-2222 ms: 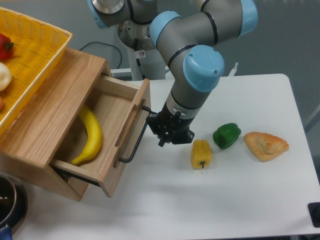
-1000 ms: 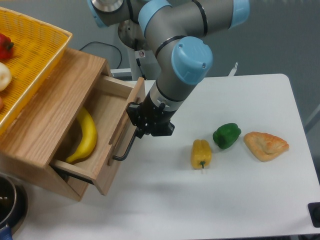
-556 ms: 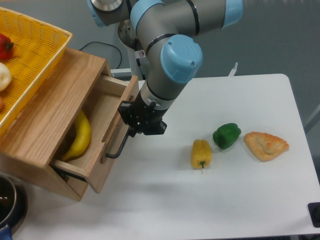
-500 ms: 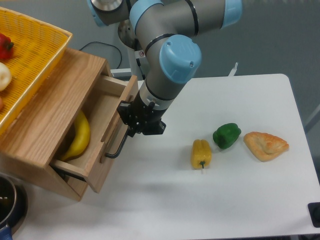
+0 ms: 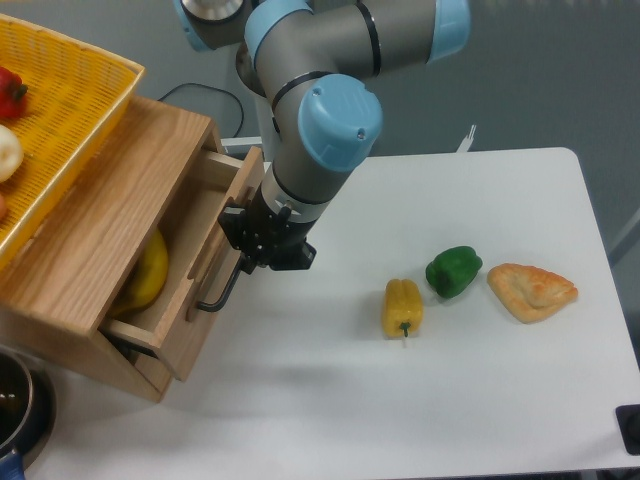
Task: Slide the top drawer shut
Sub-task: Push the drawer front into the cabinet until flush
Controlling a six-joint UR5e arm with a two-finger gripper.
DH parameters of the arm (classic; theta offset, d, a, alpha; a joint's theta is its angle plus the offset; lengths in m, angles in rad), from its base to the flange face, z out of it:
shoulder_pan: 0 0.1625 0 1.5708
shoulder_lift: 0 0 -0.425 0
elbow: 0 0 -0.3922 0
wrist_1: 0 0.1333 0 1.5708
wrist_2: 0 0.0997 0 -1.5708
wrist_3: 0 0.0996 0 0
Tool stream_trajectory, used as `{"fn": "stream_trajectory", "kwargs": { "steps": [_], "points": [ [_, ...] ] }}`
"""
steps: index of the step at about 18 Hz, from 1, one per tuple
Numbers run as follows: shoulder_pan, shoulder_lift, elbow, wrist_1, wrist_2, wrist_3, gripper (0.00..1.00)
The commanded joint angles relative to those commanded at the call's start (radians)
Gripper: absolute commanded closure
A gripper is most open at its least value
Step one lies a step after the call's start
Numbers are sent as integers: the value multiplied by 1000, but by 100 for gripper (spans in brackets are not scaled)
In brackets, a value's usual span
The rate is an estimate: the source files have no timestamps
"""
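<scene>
1. Your top drawer (image 5: 190, 285) sits in the wooden cabinet (image 5: 95, 225) at the left of the table (image 5: 450, 400). It is partly out, with only a narrow strip of its inside showing and a banana (image 5: 145, 280) lying in that strip.

2. Your gripper (image 5: 258, 252) is at the upper end of the black bar handle (image 5: 215, 297), on the side of the drawer front that faces the open table. I judge it is placed there so that the arm's travel toward the cabinet carries the front panel inward along its runners.

3. The arm comes down over the drawer's far corner, which leaves the banana and the drawer opening free of it.

4. As for the fingers, the black gripper body hides them. You cannot tell from this view whether they are clamped round the bar or merely pressed against it or the panel. Contact with the handle or the front looks likely, but treat that as a judgement.

5. The yellow pepper (image 5: 403, 307), the green pepper (image 5: 453, 270) and the pastry (image 5: 531, 290) lie well apart to the right, out of the push line.

6. The yellow basket (image 5: 70, 100) rests on top of the cabinet, above the drawer and not in its way.
</scene>
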Motion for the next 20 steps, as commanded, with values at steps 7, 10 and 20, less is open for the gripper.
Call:
{"fn": "stream_trajectory", "kwargs": {
  "steps": [7,10,20],
  "points": [
    [-37,0,0,2,-2,-41,100],
    [-46,2,-11,2,-3,-52,100],
    [-81,8,-14,6,-15,-91,100]
  ]
}}
